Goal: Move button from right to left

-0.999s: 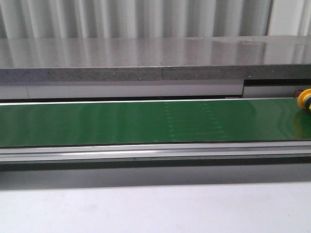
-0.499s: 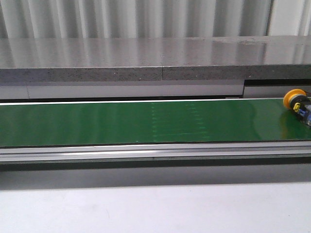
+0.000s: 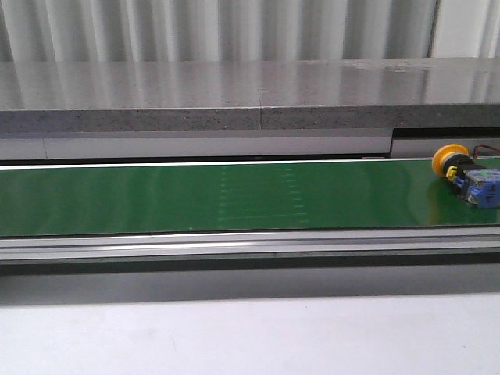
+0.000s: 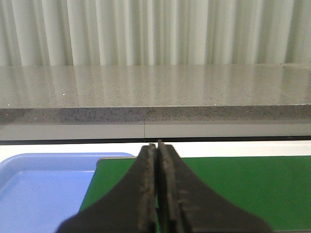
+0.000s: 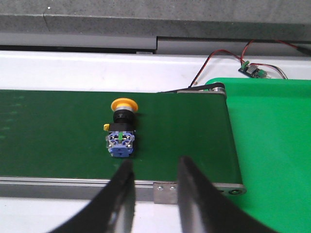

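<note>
Button placement first: we see it lying on its side on the green belt, near the belt's right end in the front view, well apart from the left arm's area. In the right wrist view it sits just beyond the tips of our right gripper, a little toward the finger on the picture's left rather than centred in the gap, and not touching either finger. That gripper is partly open, with nothing between its fingers.

Its long axis runs across the belt's width, slightly skewed. The round orange-yellow cap points toward the far edge of the belt and the grey stone ledge; the blue-grey blocky base with its green mark points back toward us and the near rail.

Our left gripper is pressed together, pads meeting with nothing between them. It hangs over the belt's left end, beside a blue tray.

Beyond the belt's right end we see a bright green surface and a small circuit board with red and black wires.
</note>
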Robot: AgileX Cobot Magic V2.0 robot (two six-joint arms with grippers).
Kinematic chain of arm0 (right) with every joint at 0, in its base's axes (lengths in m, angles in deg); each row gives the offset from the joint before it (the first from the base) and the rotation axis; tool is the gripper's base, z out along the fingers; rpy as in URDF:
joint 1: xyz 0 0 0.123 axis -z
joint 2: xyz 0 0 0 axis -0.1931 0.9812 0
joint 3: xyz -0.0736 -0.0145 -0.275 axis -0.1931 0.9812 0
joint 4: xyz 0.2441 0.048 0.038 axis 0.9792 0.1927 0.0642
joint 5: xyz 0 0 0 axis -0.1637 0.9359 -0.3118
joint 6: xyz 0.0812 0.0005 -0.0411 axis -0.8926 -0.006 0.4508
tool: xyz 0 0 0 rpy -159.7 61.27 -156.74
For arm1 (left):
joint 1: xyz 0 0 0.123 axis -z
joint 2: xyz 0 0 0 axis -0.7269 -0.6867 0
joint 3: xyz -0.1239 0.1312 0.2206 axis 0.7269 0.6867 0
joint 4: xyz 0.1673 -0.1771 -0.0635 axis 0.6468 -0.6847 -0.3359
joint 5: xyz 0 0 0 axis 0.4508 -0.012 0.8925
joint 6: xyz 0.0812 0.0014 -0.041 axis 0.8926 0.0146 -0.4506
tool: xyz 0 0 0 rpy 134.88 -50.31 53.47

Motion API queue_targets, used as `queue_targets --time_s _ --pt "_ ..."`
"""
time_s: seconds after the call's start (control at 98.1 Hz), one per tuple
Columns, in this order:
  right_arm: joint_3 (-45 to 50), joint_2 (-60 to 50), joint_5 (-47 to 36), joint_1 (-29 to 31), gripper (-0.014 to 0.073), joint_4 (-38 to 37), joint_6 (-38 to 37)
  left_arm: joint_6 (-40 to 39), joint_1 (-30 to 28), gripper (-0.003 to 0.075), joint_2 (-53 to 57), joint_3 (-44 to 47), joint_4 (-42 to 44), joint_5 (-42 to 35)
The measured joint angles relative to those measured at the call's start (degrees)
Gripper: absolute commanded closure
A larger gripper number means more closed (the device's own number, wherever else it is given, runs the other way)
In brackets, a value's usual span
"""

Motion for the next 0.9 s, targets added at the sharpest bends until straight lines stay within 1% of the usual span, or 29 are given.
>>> queue_targets --time_s 0.051,0.092,0.764,0.897 --pt "0.0 -0.48 0.0 0.0 0.0666 0.0 0.0 0.0 0.0 0.074 0.0 0.0 0.0 0.0" --pt "0.0 -0.71 0.0 0.0 0.0656 0.0 0.0 0.0 0.0 0.074 0.0 0.0 0.0 0.0" --pt "0.0 -0.8 0.0 0.0 0.0661 0.0 0.0 0.0 0.0 0.074 0.0 0.0 -0.3 -0.34" --pt "0.0 -0.8 0.0 0.0 0.0661 0.0 0.0 0.0 0.0 0.074 0.0 -2.11 -1.34 1.19"
